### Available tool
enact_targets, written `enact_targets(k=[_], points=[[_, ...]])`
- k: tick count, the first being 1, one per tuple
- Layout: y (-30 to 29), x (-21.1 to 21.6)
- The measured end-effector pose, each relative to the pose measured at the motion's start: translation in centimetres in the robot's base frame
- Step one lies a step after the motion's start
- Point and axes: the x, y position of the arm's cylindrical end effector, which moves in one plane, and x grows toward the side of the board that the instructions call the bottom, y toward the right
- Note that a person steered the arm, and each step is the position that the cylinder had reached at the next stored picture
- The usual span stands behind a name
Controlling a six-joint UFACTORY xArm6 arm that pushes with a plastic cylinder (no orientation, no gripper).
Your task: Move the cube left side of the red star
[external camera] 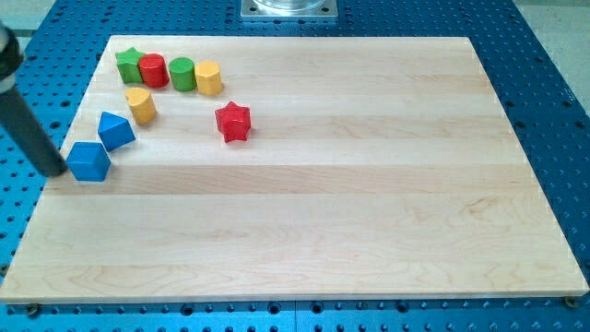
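Blue perforated metal surrounds a pale wooden bench (304,184), seen from one camera. There is no gripper here: the arm ends in a dark rod that holds nothing, slanting down from the upper left. My tip (59,171) rests at the bench's left edge, just left of the blue cube (89,161), touching or nearly so.

The red star (233,122) sits well to the right of the cube and a little farther away. The push looks barely begun. Next, the tip should drive the cube rightward and slightly away, stopping short of the star.

A second blue block (116,130) lies just beyond the cube, and a yellow block (141,106) beyond that; both crowd the route. Farther off, a green star (130,64), red cylinder (153,70), green cylinder (182,73) and second yellow block (208,78) form a row, clear of the route.
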Motion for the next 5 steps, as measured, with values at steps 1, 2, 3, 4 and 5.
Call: enact_targets(k=[1, 2, 3, 4, 5], points=[[5.3, 0.1], [5.2, 1.1], [1.4, 6.9], [6.4, 7.0], [8.2, 4.6]])
